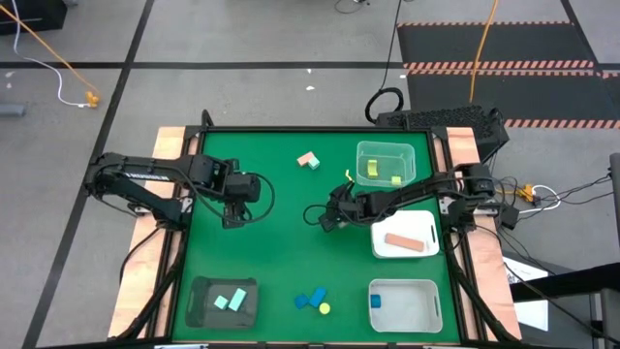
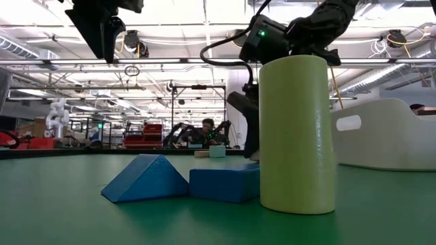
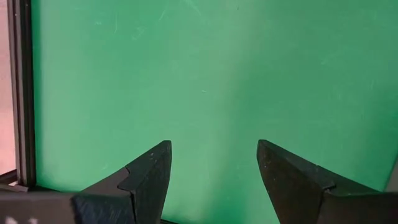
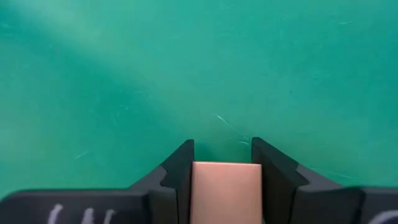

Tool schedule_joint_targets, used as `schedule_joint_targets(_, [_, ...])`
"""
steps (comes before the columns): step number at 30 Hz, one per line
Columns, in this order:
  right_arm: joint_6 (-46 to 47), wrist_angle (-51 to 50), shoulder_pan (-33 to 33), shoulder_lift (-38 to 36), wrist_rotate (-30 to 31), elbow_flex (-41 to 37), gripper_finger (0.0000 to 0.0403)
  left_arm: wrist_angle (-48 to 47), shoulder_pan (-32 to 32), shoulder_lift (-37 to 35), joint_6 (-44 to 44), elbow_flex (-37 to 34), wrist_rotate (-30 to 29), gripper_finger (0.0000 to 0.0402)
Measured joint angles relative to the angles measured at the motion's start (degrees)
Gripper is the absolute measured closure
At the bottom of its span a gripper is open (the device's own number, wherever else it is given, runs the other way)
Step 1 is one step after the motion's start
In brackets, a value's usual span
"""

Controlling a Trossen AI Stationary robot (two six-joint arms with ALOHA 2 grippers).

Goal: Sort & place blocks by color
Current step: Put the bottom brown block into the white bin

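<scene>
My right gripper (image 1: pixel 329 215) hangs over the middle of the green mat, shut on a salmon pink block (image 4: pixel 225 190). My left gripper (image 1: pixel 232 208) is open over bare mat at the left; its own wrist view (image 3: pixel 214 155) shows nothing between the fingers. A pink block and a mint block (image 1: pixel 308 160) lie touching on the mat toward the far edge. Near the front edge stand two blue blocks (image 1: pixel 312 299) and a yellow cylinder (image 1: pixel 324 308); the low view shows the cylinder (image 2: pixel 296 133) upright beside a blue wedge (image 2: pixel 144 178) and a blue brick (image 2: pixel 225 182). My right gripper pinches the pink block between its two fingers, which lie on two opposite side faces (image 4: pixel 196 186). The fingers come from above, pointing down at the mat. The block's flat face fills the gap up to the fingertips; whether it is clear of the mat I cannot tell.
A clear tray (image 1: pixel 386 163) at far right holds yellow pieces. The white tray (image 1: pixel 383 247) below it holds a pink bar (image 1: pixel 407 240). Another white tray (image 1: pixel 426 291) at near right holds a blue block (image 1: pixel 376 301). A dark tray (image 1: pixel 203 291) at near left holds mint blocks (image 1: pixel 231 301).
</scene>
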Motion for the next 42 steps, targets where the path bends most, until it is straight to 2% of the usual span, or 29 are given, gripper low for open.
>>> schedule_joint_targets(5, [-0.17, 2.80, -0.49, -1.91, -4.90, -0.13, 0.0290, 1.28, 0.00, 0.00, -2.37, 0.00, -0.64, 0.0163])
schedule_joint_targets(11, [-4.83, 5.99, -2.98, -8.55, -4.33, -0.15, 0.0290, 5.72, 0.00, 0.00, -5.54, 0.00, -0.68, 0.0163])
schedule_joint_targets(22, [-14.92, 4.67, -8.56, -25.56, -3.43, -0.13, 0.0290, 25.50, 0.00, 0.00, -9.54, 0.00, -1.32, 0.0163])
schedule_joint_targets(27, [-16.43, 0.43, -8.55, -33.87, -5.27, -0.11, 0.0290, 35.18, 0.00, 0.31, -9.79, 0.00, -2.17, 0.0163])
schedule_joint_targets(32, [-17.03, 1.34, -7.67, -40.27, -6.49, -0.11, 0.0290, 43.86, 0.00, 1.14, -11.50, -0.01, -5.78, 0.0163])
schedule_joint_targets(35, [-18.87, 2.40, -6.68, -42.75, -6.51, -0.11, 0.0290, 46.83, 0.00, 1.98, -11.72, -0.11, -8.08, 0.0163])
schedule_joint_targets(42, [-22.38, 2.27, -4.77, -45.75, -6.44, -0.11, 0.0290, 54.62, -0.10, 5.74, -11.94, 0.03, -8.10, 0.0163])
